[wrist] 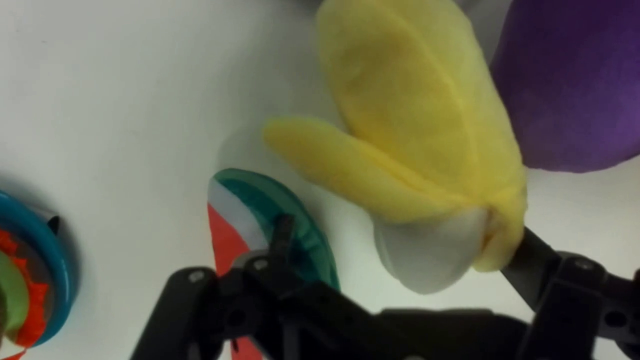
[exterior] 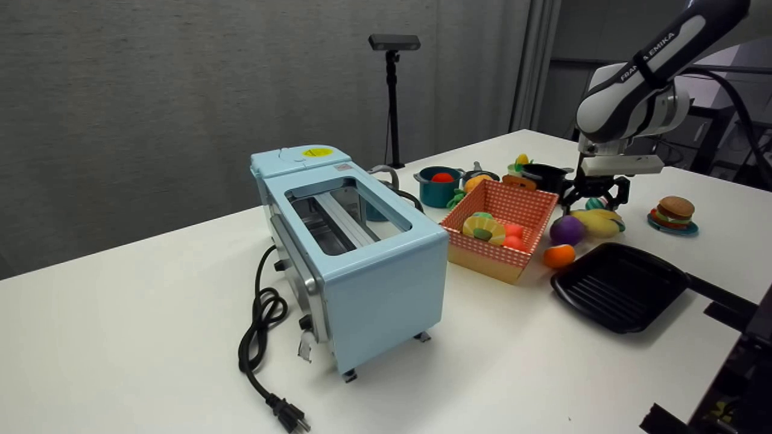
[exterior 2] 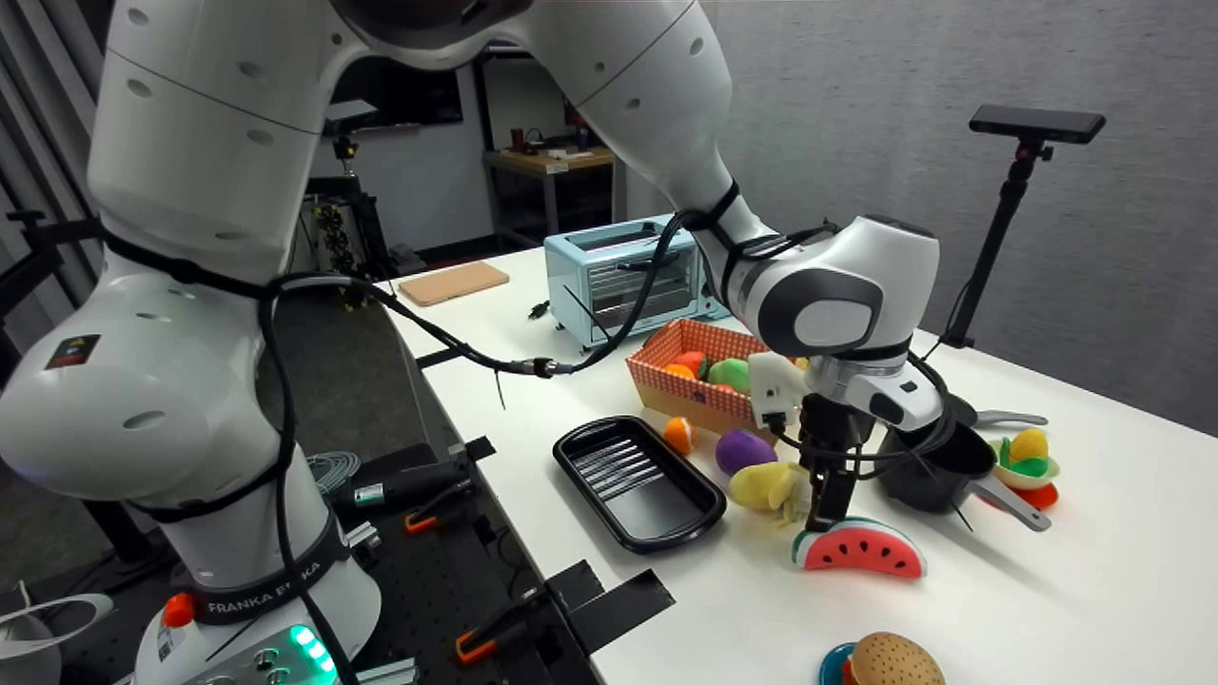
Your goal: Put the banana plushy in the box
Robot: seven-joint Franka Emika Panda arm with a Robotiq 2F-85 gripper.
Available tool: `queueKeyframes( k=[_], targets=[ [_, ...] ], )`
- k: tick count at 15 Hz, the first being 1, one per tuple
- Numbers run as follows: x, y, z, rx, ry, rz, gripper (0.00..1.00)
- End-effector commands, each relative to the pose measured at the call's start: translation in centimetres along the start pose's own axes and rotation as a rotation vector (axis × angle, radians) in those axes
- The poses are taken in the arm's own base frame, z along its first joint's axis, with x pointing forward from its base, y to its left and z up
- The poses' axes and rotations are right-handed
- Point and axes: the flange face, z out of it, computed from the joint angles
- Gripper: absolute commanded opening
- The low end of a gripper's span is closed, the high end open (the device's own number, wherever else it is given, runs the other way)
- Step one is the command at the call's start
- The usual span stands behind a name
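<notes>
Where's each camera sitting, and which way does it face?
In an exterior view: near the toaster, looking across the table; arm at upper right.
In an exterior view: by the arm's base, looking toward the toaster; base at left, arm across top.
Wrist view: on the arm, facing down at the banana plushy; open jaws along the bottom.
Both exterior views show the toaster, box and arm.

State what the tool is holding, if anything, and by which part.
Nothing is held: the tool is wide open, and in the wrist view the white end of the banana plushy shows within its gap, unclamped.
</notes>
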Motion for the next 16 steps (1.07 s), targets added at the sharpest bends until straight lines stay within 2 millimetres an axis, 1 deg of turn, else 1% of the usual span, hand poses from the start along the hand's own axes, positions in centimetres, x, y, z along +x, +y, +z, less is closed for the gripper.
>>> queueKeyframes(
  k=[1, 5, 6, 7, 8, 9, 10, 11, 16],
  targets=[
    [0.06, 0.00, -0.04, -0.001, -0.001, 0.000, 1.00],
    [0.05, -0.01, -0.04, -0.001, -0.001, 0.000, 1.00],
    [0.09, -0.02, -0.07, -0.002, 0.004, 0.004, 0.75],
    [0.16, -0.02, -0.10, -0.004, 0.007, 0.003, 0.74],
    [0.22, -0.01, -0.12, -0.004, 0.010, 0.001, 0.67],
    [0.28, 0.02, -0.15, -0.007, 0.013, 0.001, 0.57],
    [0.29, 0.02, -0.16, -0.009, 0.015, 0.000, 0.50],
    [0.33, 0.06, -0.18, -0.009, 0.016, 0.003, 0.41],
    [0.46, 0.27, -0.28, 0.002, 0.012, 0.010, 0.04]
  ],
)
